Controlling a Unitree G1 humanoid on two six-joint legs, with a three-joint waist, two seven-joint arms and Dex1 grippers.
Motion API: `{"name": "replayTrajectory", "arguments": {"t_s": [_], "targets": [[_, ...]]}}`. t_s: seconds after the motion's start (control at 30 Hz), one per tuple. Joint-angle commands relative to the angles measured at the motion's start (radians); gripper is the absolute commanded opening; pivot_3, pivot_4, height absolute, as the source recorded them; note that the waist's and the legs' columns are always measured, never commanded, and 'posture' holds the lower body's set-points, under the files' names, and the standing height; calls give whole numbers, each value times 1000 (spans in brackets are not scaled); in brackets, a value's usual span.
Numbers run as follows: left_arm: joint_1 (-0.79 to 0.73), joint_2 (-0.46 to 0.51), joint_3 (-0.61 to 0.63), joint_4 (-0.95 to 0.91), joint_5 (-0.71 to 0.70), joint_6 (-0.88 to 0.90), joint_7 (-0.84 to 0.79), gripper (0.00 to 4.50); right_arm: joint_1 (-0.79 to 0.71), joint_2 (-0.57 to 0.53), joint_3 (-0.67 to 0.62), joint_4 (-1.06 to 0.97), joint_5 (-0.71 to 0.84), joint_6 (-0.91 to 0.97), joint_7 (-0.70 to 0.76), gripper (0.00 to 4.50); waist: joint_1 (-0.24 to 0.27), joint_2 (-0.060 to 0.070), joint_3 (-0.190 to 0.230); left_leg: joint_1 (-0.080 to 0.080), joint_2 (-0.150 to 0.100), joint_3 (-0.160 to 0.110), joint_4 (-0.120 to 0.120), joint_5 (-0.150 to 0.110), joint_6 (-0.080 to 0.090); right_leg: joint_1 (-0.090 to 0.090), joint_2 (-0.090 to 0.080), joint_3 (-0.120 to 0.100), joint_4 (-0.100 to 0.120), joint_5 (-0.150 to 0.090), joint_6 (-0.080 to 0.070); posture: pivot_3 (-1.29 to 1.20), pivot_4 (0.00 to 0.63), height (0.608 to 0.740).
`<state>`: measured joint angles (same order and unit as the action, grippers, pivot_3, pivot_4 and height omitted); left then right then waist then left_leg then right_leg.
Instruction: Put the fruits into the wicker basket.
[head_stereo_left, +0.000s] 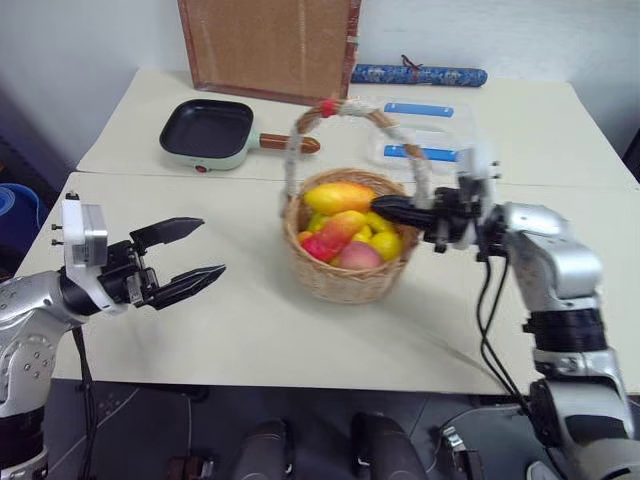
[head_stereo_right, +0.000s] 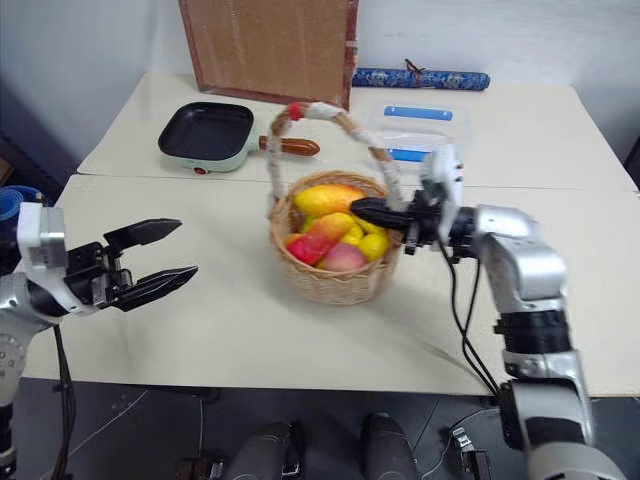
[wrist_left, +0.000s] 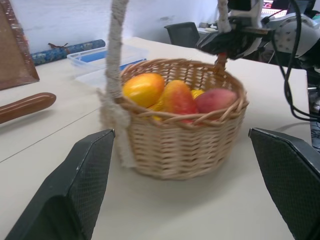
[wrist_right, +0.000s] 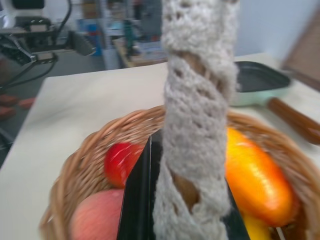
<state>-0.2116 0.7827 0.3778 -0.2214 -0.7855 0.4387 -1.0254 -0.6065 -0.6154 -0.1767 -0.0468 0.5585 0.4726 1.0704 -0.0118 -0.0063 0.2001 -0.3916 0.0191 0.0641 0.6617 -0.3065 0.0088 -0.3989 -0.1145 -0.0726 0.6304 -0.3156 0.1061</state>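
- My right end effector (head_stereo_left: 385, 209) is pinched shut around the right leg of the wicker basket's handle, its tip over the basket (head_stereo_left: 350, 278).
- Both fruits, the plump mango (head_stereo_left: 340, 196) and the slim mango (head_stereo_left: 335, 236), lie in the basket under that tip.
- My left end effector (head_stereo_left: 185, 257) stands wide and empty, with the basket well apart off its tips.
- Pale table (head_stereo_left: 250, 340); beyond it a frying pan (head_stereo_left: 210, 133), clear box (head_stereo_left: 425, 130) and corkboard (head_stereo_left: 270, 45) against the wall.

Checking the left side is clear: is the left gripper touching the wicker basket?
Apart. Left eye view shows bare table between left gripper and wicker basket.
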Motion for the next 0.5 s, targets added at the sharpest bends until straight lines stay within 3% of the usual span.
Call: {"name": "replayTrajectory", "arguments": {"t_s": [0.03, 0.23, 0.5], "targets": [[-47, -8, -27, 46, 21, -33, -34, 4500, 68, -78, -190, -93, 43, 23, -99, 59, 6, 0, 0, 0, 0, 1, 0, 0, 0, 0, 0, -1, 0, 0, 0, 0, 150, 740], [-138, -32, -91, 135, 57, -65, -80, 4500, 223, -132, -348, -21, -10, -89, -170, 59, 7, 0, 0, 2, -1, 7, 1, 1, 2, 0, 1, -4, -2, 0, 1, 0, 150, 740], [-190, -68, -124, 172, 95, -93, -84, 4500, 227, -83, -305, 218, -96, -306, -210, 59, -1, 0, 0, 6, -1, 15, 1, 3, 5, 0, 0, -2, -2, 1, 1, 0, 150, 740]]}}
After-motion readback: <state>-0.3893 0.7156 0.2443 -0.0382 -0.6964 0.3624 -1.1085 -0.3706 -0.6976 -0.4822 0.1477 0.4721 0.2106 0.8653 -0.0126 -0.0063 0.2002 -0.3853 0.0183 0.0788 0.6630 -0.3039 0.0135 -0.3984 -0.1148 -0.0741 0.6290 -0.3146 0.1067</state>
